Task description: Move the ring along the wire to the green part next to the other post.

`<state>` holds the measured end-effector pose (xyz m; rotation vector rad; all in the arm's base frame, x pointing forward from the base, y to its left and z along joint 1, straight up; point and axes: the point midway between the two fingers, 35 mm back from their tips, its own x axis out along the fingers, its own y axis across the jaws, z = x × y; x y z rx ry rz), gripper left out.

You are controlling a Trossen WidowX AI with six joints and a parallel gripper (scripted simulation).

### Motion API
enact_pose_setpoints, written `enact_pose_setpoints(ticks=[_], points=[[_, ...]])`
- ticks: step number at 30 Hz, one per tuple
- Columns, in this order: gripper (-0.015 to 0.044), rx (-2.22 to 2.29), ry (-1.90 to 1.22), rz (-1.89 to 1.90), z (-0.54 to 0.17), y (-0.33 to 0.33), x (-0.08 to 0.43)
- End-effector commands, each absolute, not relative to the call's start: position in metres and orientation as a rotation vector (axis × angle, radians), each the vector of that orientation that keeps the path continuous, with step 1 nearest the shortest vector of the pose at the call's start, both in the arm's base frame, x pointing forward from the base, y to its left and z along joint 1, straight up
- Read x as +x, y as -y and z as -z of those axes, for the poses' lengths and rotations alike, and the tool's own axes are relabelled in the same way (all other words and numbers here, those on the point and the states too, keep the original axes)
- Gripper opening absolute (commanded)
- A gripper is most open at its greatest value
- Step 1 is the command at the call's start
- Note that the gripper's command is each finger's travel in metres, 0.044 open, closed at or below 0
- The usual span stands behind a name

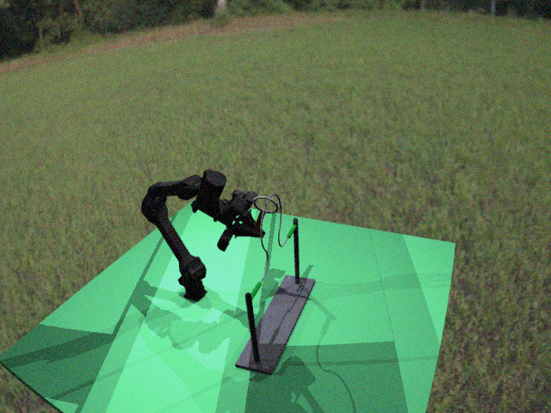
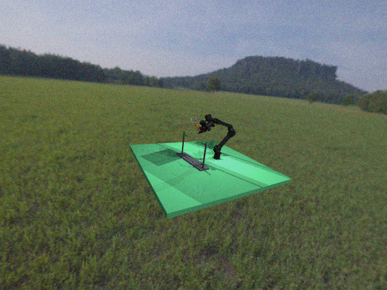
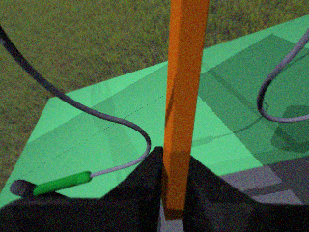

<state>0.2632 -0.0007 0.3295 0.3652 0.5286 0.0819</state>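
My gripper [image 1: 261, 231] [image 2: 199, 131] [image 3: 167, 153] is shut on the orange handle [image 1: 258, 219] [image 2: 196, 125] [image 3: 183, 97], which points up from the fingers. The ring [image 1: 266, 212] [image 2: 191, 118] is tilted and surrounds the upper part of the grey wire [image 1: 268, 261] [image 3: 121, 119] in the top view; whether they touch cannot be told. The ring is out of the wrist view. One green part [image 1: 291, 231] [image 3: 63, 183] is at the far post [image 1: 296, 257] [image 2: 204, 156], the other green part [image 1: 256, 289] [image 2: 186, 135] at the near post [image 1: 252, 329] [image 2: 182, 143].
Both posts stand on a dark base plate [image 1: 284, 311] [image 2: 191, 161] on the green table [image 1: 355, 311] [image 2: 218, 190]. The wire loops down beside the far post and bends near the fingertips in the top view. In the wrist view, wire curves lie on both sides of the handle.
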Motion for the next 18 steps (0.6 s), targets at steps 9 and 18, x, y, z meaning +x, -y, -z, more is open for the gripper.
enact_pose_setpoints(ticks=[9,18], points=[[-0.015,0.213,-0.514,-0.042,-0.3259,0.0068,0.2638],[-0.015,0.099,-0.501,-0.012,-0.3245,0.0122,0.2644]])
